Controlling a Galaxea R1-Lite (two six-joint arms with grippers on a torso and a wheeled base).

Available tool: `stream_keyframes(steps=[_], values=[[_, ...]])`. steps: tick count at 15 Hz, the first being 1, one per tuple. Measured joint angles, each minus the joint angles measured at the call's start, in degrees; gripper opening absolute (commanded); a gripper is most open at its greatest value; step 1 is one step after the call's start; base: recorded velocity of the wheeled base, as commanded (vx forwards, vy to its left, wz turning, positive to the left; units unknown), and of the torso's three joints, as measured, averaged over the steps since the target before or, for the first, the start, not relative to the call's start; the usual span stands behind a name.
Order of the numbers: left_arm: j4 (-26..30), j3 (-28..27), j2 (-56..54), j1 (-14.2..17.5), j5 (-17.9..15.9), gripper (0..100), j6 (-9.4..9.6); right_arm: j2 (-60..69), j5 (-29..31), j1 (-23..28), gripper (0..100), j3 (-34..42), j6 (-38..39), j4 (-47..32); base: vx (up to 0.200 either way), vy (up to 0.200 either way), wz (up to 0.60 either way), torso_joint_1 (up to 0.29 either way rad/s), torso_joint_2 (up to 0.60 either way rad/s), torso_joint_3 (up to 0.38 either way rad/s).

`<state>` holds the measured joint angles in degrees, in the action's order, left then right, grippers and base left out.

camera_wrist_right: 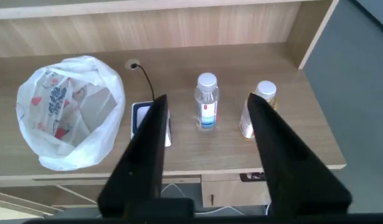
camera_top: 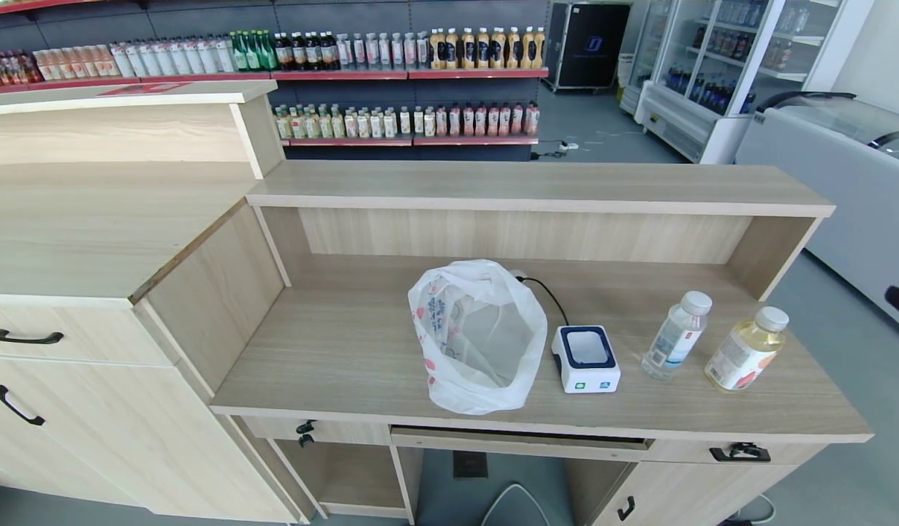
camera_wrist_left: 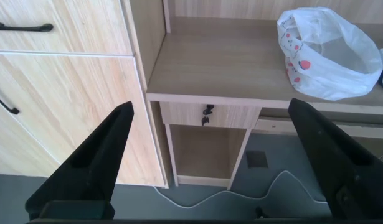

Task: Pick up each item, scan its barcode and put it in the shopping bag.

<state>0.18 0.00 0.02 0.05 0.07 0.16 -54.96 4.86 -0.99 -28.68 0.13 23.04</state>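
Note:
On the wooden desk [camera_top: 332, 351] stand an open white shopping bag [camera_top: 479, 336], a white barcode scanner [camera_top: 585, 358], a clear water bottle [camera_top: 676, 336] and a bottle of yellow drink [camera_top: 745, 349], in a row from left to right. My right gripper [camera_wrist_right: 208, 99] is open, held back from the desk's front edge and well above it. The water bottle [camera_wrist_right: 205, 102] shows far off between its fingers, and one finger partly hides the yellow bottle [camera_wrist_right: 264, 91]. My left gripper [camera_wrist_left: 211, 107] is open and empty, low in front of the desk's left corner, with the bag [camera_wrist_left: 328, 53] off to one side.
A raised ledge [camera_top: 537, 186] overhangs the back of the desk, and a tall cabinet [camera_top: 77, 241] walls its left side. The scanner's black cable [camera_top: 548, 292] runs behind the bag. A keyboard tray [camera_top: 519, 438] sits under the front edge. Freezers [camera_top: 844, 168] stand to the right.

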Motion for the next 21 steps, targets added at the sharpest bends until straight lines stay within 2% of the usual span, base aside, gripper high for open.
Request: stream_keyframes(steps=[5, 10, 14, 21], values=[[0.00, 0.00, 0.00, 0.02, 0.00, 100, 0.00, -23.60, -1.10, 7.09, 100, 0.88, -0.84, 13.03, 0.000, 0.000, 0.00, 0.000, 0.00, 0.000], [0.00, 0.00, 0.00, 0.02, 0.00, 100, 0.02, -38.29, -1.83, 9.03, 100, 2.97, -1.50, 31.76, 0.000, 0.000, 0.00, 0.000, 0.00, 0.000], [0.00, 0.00, 0.00, 0.02, 0.00, 100, 0.02, -47.43, -2.49, 11.59, 100, 5.47, -5.41, 43.58, 0.000, 0.000, 0.00, 0.000, 0.00, 0.000], [0.00, 0.00, 0.00, 0.02, -0.02, 100, 0.02, -56.81, -3.30, 15.46, 100, 7.33, -10.84, 54.31, 0.000, 0.000, 0.00, 0.000, 0.00, 0.000]])
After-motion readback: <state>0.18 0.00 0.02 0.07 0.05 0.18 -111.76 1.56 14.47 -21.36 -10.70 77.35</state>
